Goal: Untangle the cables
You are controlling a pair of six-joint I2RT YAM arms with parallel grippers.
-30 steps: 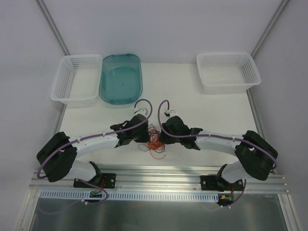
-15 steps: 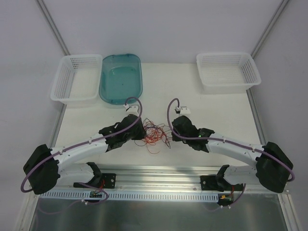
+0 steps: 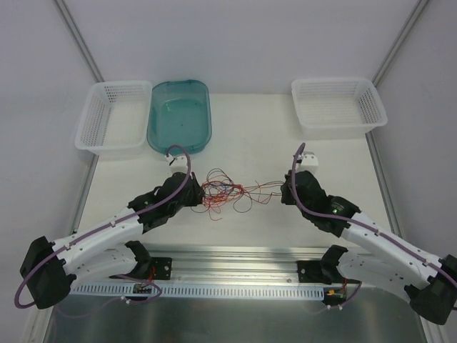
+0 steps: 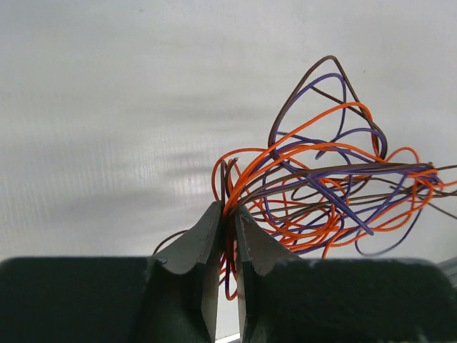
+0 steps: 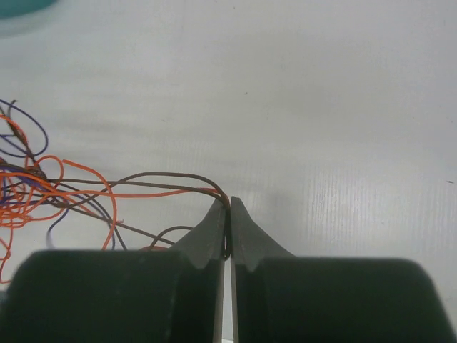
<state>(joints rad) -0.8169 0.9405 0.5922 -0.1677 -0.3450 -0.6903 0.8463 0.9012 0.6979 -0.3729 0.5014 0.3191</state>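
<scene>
Orange, purple and brown cables [image 3: 230, 191] near the teal tub [image 3: 178, 118] span between left claw [image 4: 228, 209] and right claw [image 5: 228, 203], both clamped on strands.

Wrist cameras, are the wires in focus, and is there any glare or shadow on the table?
Left wrist: the cables are crisp, while the table behind them shows soft grey banding and no hard glare. Right wrist: the strands are sharp near the fingertips, and the teal tub is only a blurred patch in the corner. Top external: the light is even and diffuse, and the strands are barely resolved.
</scene>
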